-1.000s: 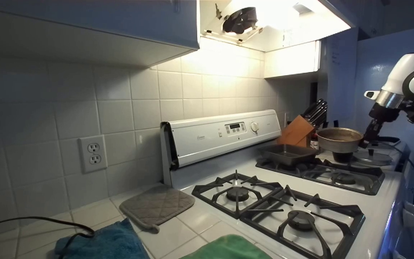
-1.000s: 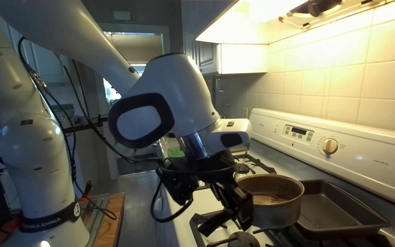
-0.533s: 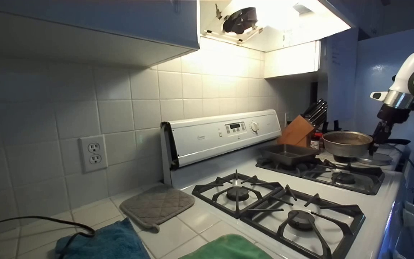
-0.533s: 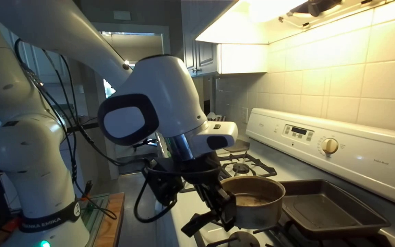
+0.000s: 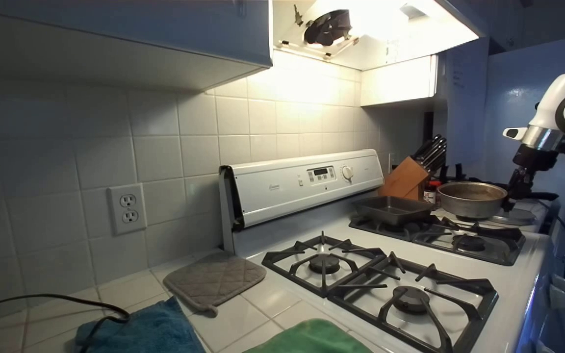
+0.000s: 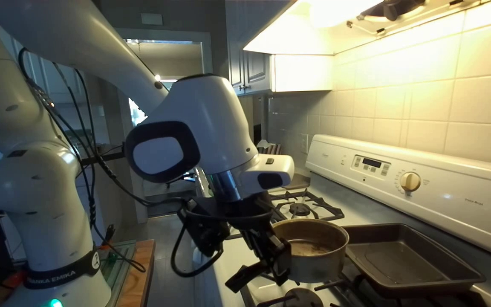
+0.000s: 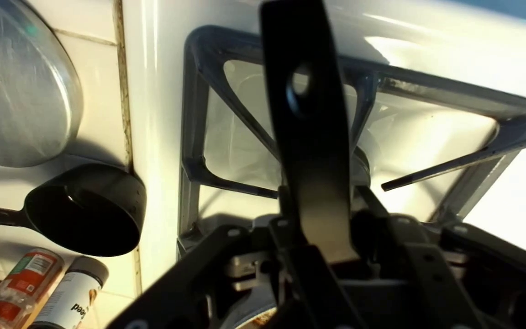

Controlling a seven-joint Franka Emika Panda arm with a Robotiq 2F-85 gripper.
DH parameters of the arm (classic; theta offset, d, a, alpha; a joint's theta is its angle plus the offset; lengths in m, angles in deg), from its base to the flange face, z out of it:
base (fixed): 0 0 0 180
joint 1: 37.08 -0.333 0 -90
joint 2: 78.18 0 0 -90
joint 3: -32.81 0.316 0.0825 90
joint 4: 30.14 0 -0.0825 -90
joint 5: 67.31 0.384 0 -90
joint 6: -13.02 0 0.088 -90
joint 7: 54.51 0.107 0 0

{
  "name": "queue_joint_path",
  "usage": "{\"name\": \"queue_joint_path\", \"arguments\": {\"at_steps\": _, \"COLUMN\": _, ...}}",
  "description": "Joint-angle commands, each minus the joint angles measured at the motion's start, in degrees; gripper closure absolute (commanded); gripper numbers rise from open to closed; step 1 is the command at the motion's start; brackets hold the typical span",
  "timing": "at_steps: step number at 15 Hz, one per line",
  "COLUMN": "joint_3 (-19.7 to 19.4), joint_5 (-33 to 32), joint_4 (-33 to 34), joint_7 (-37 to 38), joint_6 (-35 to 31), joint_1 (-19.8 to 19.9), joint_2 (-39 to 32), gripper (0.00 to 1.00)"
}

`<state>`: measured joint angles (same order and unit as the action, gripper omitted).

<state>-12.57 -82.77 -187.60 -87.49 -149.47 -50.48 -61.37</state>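
The pot (image 6: 319, 267) is dull grey metal, stained brown inside; its handle (image 7: 311, 141) looks like smooth black plastic. The lid (image 7: 16, 87) is shiny, faintly streaked metal, the baking pan (image 6: 407, 251) dark metal with a soft sheen. Glossy white enamel covers the stove (image 5: 439, 257). The knife block (image 5: 402, 181) is smooth wood, the potholder (image 5: 216, 279) quilted cloth, the blue towel (image 5: 142, 331) fuzzy cloth, the bench (image 5: 243, 318) smooth glazed tile.

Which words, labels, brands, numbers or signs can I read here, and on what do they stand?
"ANKA EMIKA", on the robot's black base band
"Insta-Broil", tiny, probably, on the stove panel
"eed", first letter unclear, on the white jar label
Other print, as on the red bottle, is too small or blurred.
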Motion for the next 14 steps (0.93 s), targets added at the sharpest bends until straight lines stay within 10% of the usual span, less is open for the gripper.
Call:
{"name": "queue_joint_path", "arguments": {"at_steps": 1, "joint_3": -2.1, "joint_5": 2.1, "joint_4": 0.0, "joint_7": -1.4, "joint_6": -0.3, "joint_1": -2.0, "joint_2": -0.6, "gripper": 0.89}}
{"name": "queue_joint_path", "arguments": {"at_steps": 2, "joint_3": 1.8, "joint_5": 6.0, "joint_4": 0.0, "joint_7": -3.8, "joint_6": -0.4, "joint_1": 1.4, "joint_2": -2.0, "gripper": 0.89}}
{"name": "queue_joint_path", "arguments": {"at_steps": 14, "joint_3": -8.1, "joint_5": 8.6, "joint_4": 1.2, "joint_7": -2.9, "joint_6": -0.7, "joint_1": -8.4, "joint_2": -5.5, "gripper": 0.89}}
